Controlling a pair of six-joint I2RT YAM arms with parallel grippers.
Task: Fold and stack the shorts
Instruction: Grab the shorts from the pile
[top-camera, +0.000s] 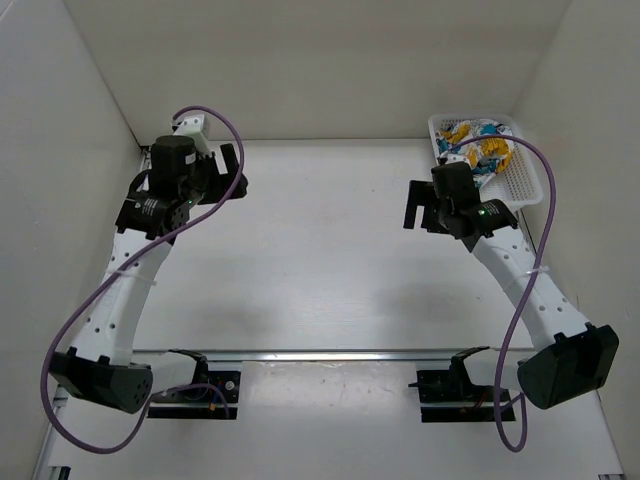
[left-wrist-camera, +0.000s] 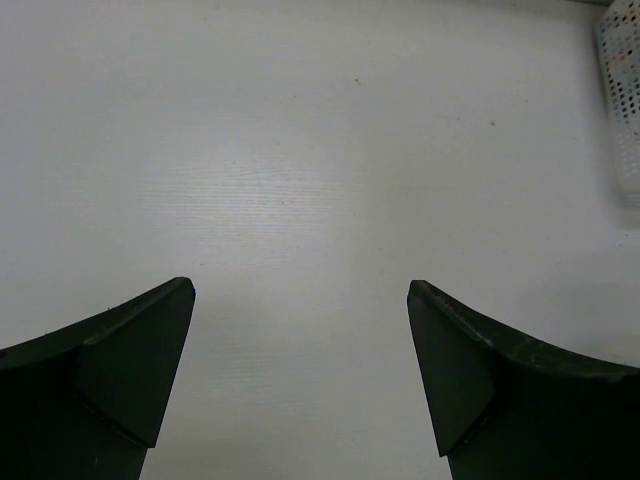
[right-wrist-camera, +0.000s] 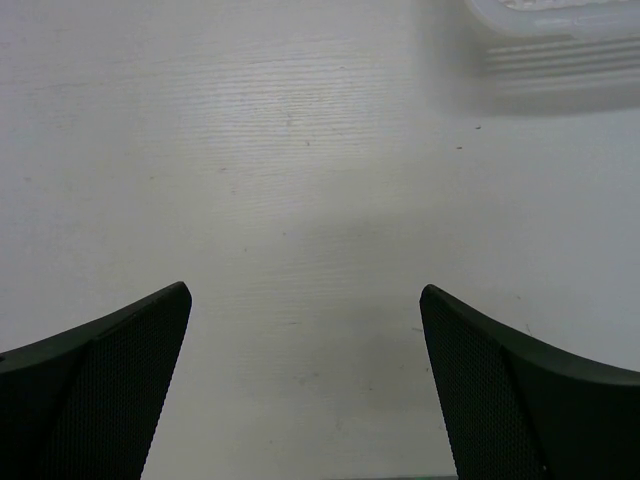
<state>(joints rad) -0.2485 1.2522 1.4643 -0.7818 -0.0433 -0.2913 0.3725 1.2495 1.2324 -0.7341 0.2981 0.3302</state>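
Observation:
The shorts (top-camera: 484, 146), white with teal and yellow-orange print, lie bunched inside a white mesh basket (top-camera: 532, 182) at the back right corner. My right gripper (top-camera: 416, 206) is open and empty over bare table, just left of the basket. My left gripper (top-camera: 234, 172) is open and empty over bare table at the back left. In the left wrist view the gripper (left-wrist-camera: 300, 300) has wide-apart jaws with nothing between them. In the right wrist view the gripper (right-wrist-camera: 305, 305) is the same. The shorts do not show in either wrist view.
The basket's mesh wall shows at the right edge of the left wrist view (left-wrist-camera: 622, 90) and its rim at the top of the right wrist view (right-wrist-camera: 560, 18). White walls enclose the table on three sides. A metal rail (top-camera: 320, 355) runs along the near edge.

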